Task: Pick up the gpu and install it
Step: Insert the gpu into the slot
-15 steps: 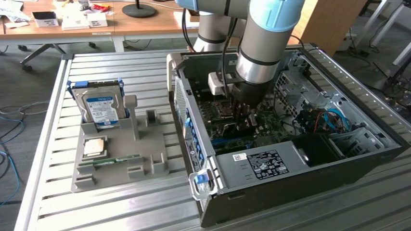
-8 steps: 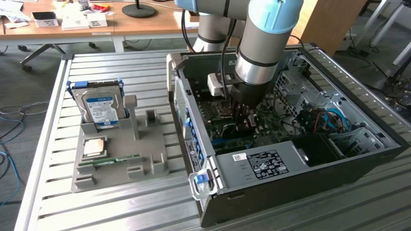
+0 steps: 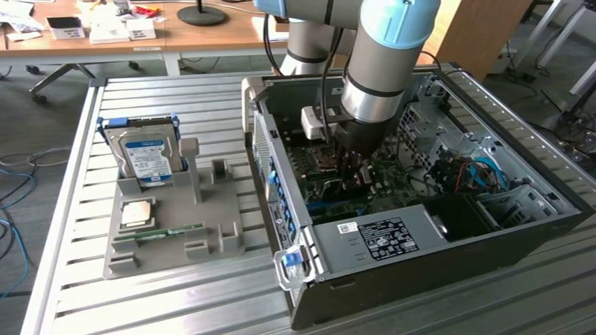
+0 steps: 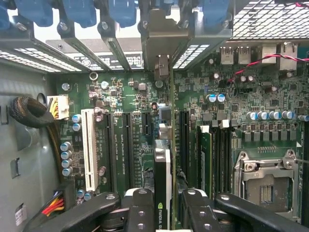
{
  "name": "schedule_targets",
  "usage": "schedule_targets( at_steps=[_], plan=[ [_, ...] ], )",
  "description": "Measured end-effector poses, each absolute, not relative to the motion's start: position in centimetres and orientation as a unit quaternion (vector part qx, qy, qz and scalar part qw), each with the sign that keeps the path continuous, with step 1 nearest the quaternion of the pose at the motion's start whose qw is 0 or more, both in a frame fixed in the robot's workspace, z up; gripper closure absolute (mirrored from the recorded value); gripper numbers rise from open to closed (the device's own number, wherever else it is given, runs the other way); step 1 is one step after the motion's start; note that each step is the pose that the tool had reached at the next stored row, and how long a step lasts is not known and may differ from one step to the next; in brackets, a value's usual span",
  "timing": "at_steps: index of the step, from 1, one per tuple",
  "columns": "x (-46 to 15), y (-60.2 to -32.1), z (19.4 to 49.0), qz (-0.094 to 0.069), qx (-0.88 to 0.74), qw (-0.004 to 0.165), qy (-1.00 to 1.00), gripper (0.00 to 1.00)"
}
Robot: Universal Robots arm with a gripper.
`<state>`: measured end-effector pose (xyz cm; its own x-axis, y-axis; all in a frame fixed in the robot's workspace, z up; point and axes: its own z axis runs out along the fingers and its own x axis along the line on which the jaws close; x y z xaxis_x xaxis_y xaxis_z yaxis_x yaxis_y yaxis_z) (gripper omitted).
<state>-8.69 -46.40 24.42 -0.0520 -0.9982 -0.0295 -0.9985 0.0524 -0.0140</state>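
Operator, start at your wrist view: the gripper has its two black fingers closed against either side of the gpu, pinching the card edge-on between them. You can read the card's dark face with a green logo close to the fingers, and its silver end bracket reaches up to the row of rear slot openings of the case. The card stands upright over the green motherboard, lined up among the long black expansion slots, with a white slot further off to one side (whether the card's edge is fully seated you cannot tell from here). Beyond it you see the bare processor socket with its metal frame.

In the exterior view, the gripper reaches down inside the open computer case, which lies on its side on the slatted metal table. The power supply, bearing a white label, sits at the case's near end.

On the exterior view's left, well apart from the case, a grey parts tray holds a hard drive standing upright, a square chip and a narrow green RAM stick. Farther back stands a wooden desk with small items.
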Motion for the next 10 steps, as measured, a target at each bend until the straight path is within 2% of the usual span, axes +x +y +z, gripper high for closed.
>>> schedule_targets(
  at_steps=[10],
  plan=[
    [-9.18, -46.41, 24.22, 0.005, -0.688, 0.016, 0.725, 0.73]
  ],
)
